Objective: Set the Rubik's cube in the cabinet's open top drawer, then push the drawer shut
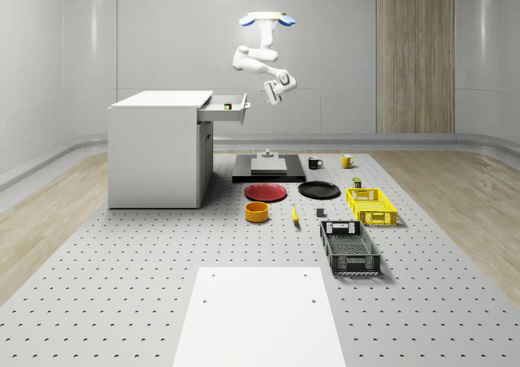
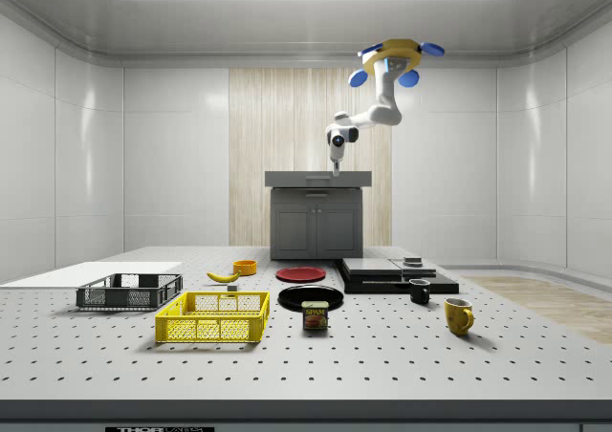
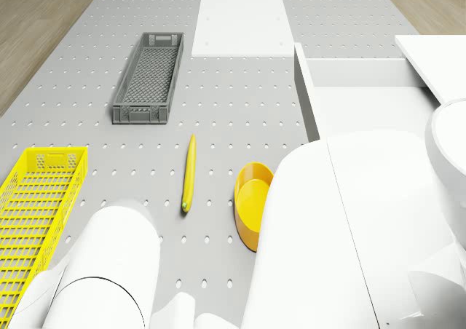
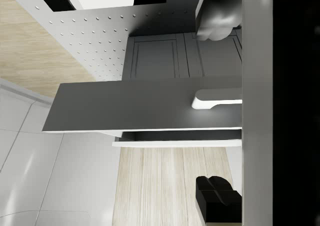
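White two-finger gripper (image 1: 269,96) hung just off white cabinet's open top drawer (image 1: 224,109); finger state can't be told; small multicoloured Rubik's cube (image 1: 228,105) apparently seen inside; drawer front could be clipped off-centre, jammed.

Whole-scene view: small object in the open top drawer (image 1: 226,110), too small to identify; gripper (image 1: 267,97) finger gap indiscernible. Drone view: yellow crate (image 3: 36,212) cut by the frame edge; yellow bowl (image 3: 251,212) partly hidden behind the arm (image 3: 328,234). Side view: drawer front merges with the cabinet (image 2: 316,212)
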`<state>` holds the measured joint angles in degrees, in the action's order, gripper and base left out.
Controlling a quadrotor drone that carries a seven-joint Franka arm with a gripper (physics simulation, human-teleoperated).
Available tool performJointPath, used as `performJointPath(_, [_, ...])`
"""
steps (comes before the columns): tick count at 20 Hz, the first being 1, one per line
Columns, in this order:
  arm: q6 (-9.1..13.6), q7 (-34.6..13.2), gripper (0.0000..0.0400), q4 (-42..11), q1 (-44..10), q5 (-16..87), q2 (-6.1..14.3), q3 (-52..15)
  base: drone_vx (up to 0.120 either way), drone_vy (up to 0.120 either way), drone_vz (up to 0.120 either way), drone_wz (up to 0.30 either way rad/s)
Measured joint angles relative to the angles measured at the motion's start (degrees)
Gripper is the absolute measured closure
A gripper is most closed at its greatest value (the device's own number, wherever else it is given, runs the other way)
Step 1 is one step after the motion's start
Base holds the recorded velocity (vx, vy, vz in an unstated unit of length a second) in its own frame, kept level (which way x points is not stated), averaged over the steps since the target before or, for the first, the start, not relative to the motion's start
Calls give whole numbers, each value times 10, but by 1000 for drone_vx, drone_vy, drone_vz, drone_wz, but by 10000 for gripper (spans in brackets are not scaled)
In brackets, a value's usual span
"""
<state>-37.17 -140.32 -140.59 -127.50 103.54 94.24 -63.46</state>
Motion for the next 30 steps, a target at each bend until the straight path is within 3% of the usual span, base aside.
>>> performJointPath(3, [47,-32,0,48,-69,-32,-10,22,0,93,-120,0])
performJointPath(7, [77,-54,0,85,-119,-57,-16,39,0,-70,-50,0])
performJointPath(19, [97,-71,0,116,-159,-80,-17,56,0,-120,0,0])
performJointPath(21, [97,-71,116,117,-161,-81,-16,57,0,-120,0,0])
performJointPath(23, [97,-72,186,118,-163,-82,-16,58,0,-120,0,0])
performJointPath(26, [96,-72,244,118,-164,-83,-15,59,0,-120,0,0])
performJointPath(30, [96,-73,276,119,-165,-84,-14,60,0,-40,0,0])
